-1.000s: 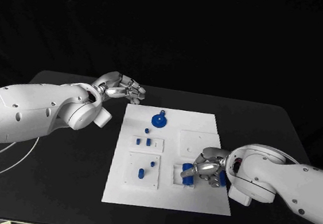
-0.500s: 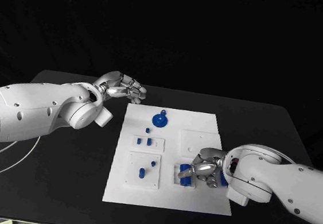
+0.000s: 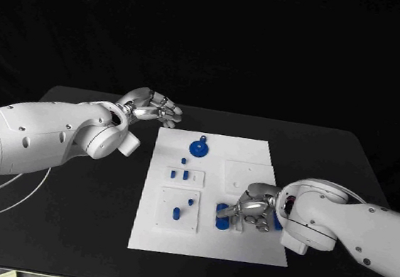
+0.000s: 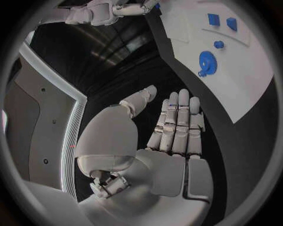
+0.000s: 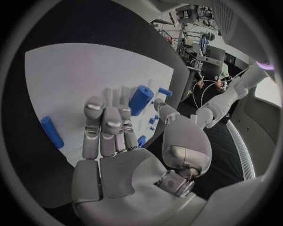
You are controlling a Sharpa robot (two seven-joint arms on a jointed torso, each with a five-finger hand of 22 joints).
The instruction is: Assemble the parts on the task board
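The white task board (image 3: 233, 248) lies mid-table. My right hand (image 3: 254, 209) is low over its near right part with its fingers (image 5: 105, 123) curled and its thumb stretched out. A blue cylinder (image 3: 222, 216) lies on the board at those fingertips, and I cannot tell whether it is touching them; it is also seen as cylinder (image 5: 140, 100). A thinner blue rod (image 5: 52, 132) lies beside the hand. My left hand (image 3: 151, 109) hovers off the board's far left corner, its fingers (image 4: 177, 122) straight and holding nothing. A blue gear (image 3: 198, 148) stands on the far part of the board.
Small blue pegs (image 3: 179, 174) stand in a raised plate mid-board. Two more pegs (image 3: 182, 208) stand in the near left plate. The black table (image 3: 62, 216) runs wide on both sides. The left wrist view shows the gear (image 4: 206, 61) and the board (image 4: 247, 80).
The blue cylinder now shows more fully, a little left of the right hand's fingertips. The right hand has shifted slightly. The left arm has not moved.
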